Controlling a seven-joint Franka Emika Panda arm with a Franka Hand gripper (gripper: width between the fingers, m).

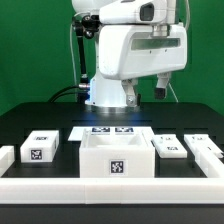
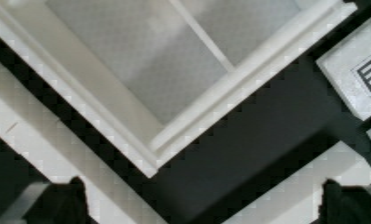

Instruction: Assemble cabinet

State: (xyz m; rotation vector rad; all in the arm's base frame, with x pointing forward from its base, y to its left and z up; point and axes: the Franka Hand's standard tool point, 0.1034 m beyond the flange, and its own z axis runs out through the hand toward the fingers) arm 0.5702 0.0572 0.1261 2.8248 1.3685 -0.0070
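Observation:
The cabinet's large white open-topped body (image 1: 116, 157) stands at the front middle of the black table, with a square tag on its front face. Small white tagged blocks lie beside it: one on the exterior view's left (image 1: 40, 148), one on its right (image 1: 168, 148). The arm's white hand (image 1: 140, 55) hangs high above the body's front right corner. In the wrist view a corner of the body's rim (image 2: 164, 150) lies below my gripper (image 2: 203, 205). The dark fingertips (image 2: 57, 200) stand wide apart with nothing between them.
The marker board (image 1: 112, 130) lies just behind the body. Further white pieces lie at the far left (image 1: 5, 157) and far right (image 1: 205, 145). A long white rail (image 1: 110, 187) runs along the table's front. A tagged white surface (image 2: 360, 70) shows at the wrist view's edge.

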